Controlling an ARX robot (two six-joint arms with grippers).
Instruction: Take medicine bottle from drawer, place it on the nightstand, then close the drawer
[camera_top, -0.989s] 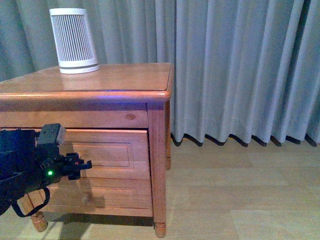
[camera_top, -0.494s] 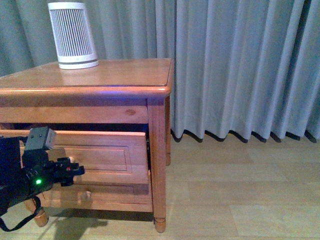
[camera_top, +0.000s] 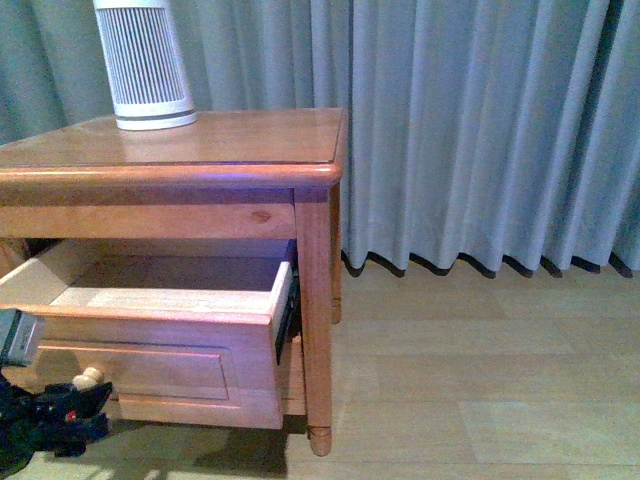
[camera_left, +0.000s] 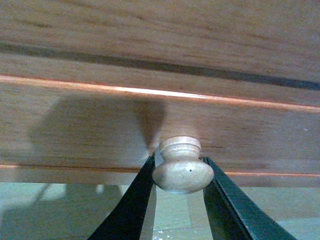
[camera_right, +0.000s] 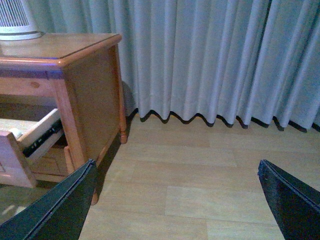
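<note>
The nightstand (camera_top: 230, 150) stands at the left, and its upper drawer (camera_top: 160, 362) is pulled well out, showing a light wood interior. My left gripper (camera_top: 62, 408) sits low at the front of the drawer. It is shut on the drawer's round pale knob (camera_left: 182, 172), with one dark finger on each side (camera_left: 180, 165). The medicine bottle is hidden in the front view. In the right wrist view a small white bit (camera_right: 15, 132) peeks over the drawer's side wall, too little to identify. My right gripper (camera_right: 176, 165) hangs open over bare floor, right of the nightstand.
A large white ribbed cylinder (camera_top: 146, 65) stands on the nightstand's back left. Grey curtains (camera_top: 480, 130) hang behind, down to a pale wood floor (camera_top: 480, 380). The drawer's black slide rail (camera_top: 285, 315) shows on its right side.
The drawer has come from nearly shut to well open. My left gripper moved down and towards the camera with the knob held in it.
</note>
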